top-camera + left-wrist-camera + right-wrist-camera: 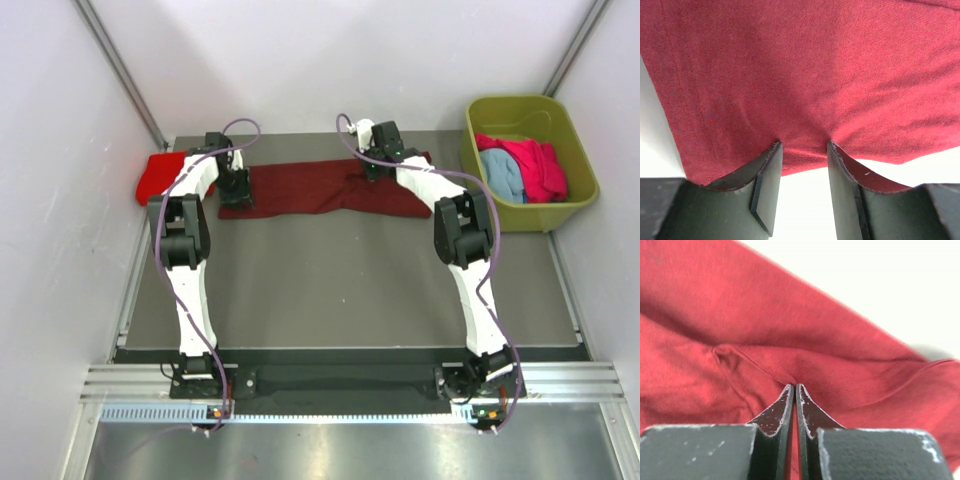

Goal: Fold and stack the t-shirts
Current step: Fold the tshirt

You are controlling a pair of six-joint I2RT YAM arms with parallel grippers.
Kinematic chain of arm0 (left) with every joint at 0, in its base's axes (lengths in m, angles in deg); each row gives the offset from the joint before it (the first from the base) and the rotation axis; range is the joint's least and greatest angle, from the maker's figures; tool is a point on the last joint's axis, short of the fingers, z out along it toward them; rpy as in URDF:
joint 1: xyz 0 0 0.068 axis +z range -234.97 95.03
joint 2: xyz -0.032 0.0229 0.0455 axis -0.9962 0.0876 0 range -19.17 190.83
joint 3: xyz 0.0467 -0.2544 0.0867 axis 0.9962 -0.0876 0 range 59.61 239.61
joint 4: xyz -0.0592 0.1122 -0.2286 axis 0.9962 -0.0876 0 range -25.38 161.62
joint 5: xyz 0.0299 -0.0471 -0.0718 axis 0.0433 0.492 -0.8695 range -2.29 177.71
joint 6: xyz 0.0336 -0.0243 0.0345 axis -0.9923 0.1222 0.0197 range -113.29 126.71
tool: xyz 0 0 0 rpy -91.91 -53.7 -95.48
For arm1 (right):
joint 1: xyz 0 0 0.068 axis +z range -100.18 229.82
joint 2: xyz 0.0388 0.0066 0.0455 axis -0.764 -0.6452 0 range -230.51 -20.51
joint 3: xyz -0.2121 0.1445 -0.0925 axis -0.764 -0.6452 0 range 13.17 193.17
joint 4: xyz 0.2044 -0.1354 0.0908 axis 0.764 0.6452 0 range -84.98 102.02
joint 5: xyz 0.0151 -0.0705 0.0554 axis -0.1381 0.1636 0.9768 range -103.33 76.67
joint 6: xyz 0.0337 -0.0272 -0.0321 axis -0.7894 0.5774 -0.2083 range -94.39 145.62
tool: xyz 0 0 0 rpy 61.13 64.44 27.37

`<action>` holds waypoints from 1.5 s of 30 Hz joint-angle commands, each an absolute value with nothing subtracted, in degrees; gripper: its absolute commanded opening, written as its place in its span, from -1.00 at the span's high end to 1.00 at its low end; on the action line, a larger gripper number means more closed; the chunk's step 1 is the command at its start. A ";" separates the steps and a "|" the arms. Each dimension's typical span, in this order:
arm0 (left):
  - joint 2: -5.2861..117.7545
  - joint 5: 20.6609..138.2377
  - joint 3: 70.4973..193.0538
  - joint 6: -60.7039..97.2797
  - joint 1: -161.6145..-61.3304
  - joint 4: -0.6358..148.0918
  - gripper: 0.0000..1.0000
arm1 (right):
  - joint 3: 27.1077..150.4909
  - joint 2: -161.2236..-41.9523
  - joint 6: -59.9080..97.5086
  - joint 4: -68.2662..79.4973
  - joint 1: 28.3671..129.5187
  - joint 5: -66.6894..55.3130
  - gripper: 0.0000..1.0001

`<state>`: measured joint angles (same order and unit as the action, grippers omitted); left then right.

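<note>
A dark maroon t-shirt (310, 188) lies spread in a long band across the far side of the table. My left gripper (237, 195) stands at its left end. In the left wrist view this gripper (804, 145) is open, its tips touching the near edge of the cloth (800, 70), with bare table in the gap. My right gripper (372, 172) is down on the shirt's right half. The right wrist view shows it (794, 386) shut, pinching a fold of the maroon cloth (740, 315). A bright red t-shirt (160, 175) lies folded at the far left.
An olive-green tub (540, 215) stands at the far right with a pink shirt (535, 165) and a light blue one (503, 172) inside. White walls close in on both sides and at the back.
</note>
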<state>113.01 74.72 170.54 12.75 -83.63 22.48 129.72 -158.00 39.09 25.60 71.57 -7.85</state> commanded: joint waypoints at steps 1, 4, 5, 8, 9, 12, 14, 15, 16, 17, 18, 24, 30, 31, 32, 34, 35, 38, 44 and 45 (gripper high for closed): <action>111.00 76.90 169.91 12.16 -83.30 21.44 0.07 | 135.15 -158.84 42.22 20.67 72.67 -9.37 0.96; 110.91 76.81 169.82 12.16 -83.48 21.44 0.07 | 136.74 -160.16 43.28 19.35 73.19 -9.81 0.94; 110.73 76.90 169.73 12.07 -83.57 21.35 0.07 | 136.91 -160.43 43.37 18.82 73.37 -10.25 0.89; 110.29 76.99 169.21 11.98 -83.74 21.44 0.07 | 137.62 -161.13 44.51 17.50 74.42 -12.36 0.25; 110.29 76.99 169.12 11.98 -83.83 21.44 0.07 | 137.62 -161.22 44.69 17.33 74.60 -12.71 0.10; 109.94 76.99 168.77 11.89 -83.83 21.44 0.07 | 137.62 -160.69 44.16 16.45 75.39 -14.46 -0.03; 109.85 76.90 168.68 11.89 -83.83 21.53 0.07 | 137.27 -159.20 43.64 15.66 75.48 -15.43 -0.06; 109.85 76.90 168.77 11.89 -83.83 21.53 0.07 | 137.01 -158.59 43.72 15.57 75.48 -16.48 -0.06; 109.68 76.81 168.68 11.89 -83.83 21.53 0.07 | 136.48 -156.93 43.89 15.05 75.48 -17.02 -0.07; 109.76 76.73 168.77 12.07 -83.92 21.61 0.07 | 135.78 -155.87 44.24 14.60 75.39 -17.37 -0.07; 109.76 76.72 168.77 11.98 -83.92 21.61 0.07 | 134.12 -154.81 44.42 14.34 75.31 -17.46 -0.07; 109.76 76.02 169.38 12.24 -83.92 21.88 0.07 | 130.07 -150.85 43.90 17.31 74.52 -15.62 0.06; 109.33 76.11 168.86 12.33 -83.92 21.79 0.07 | 129.09 -153.04 40.12 21.36 72.85 -13.60 0.14; 109.24 76.11 168.85 12.33 -83.83 21.79 0.07 | 129.09 -153.22 39.07 21.89 72.50 -12.20 0.18; 109.15 76.02 168.68 12.33 -83.92 21.79 0.07 | 128.92 -153.22 37.06 22.50 72.32 -9.75 0.21; 109.15 76.02 168.59 12.33 -83.92 21.70 0.07 | 127.95 -153.22 35.20 23.82 71.62 -7.19 0.26; 109.06 76.20 168.68 12.33 -83.83 21.70 0.07 | 127.52 -153.13 34.15 24.35 71.53 -6.22 0.28; 109.24 76.20 168.59 12.25 -83.92 21.70 0.07 | 126.02 -152.61 32.74 25.23 71.26 -3.75 0.35; 109.76 76.20 168.85 12.25 -83.92 21.70 0.07 | 125.84 -153.40 31.33 25.59 71.09 -2.17 0.36; 109.76 76.20 168.94 12.25 -83.92 21.70 0.07 | 125.84 -153.92 31.24 25.50 71.00 -2.17 0.35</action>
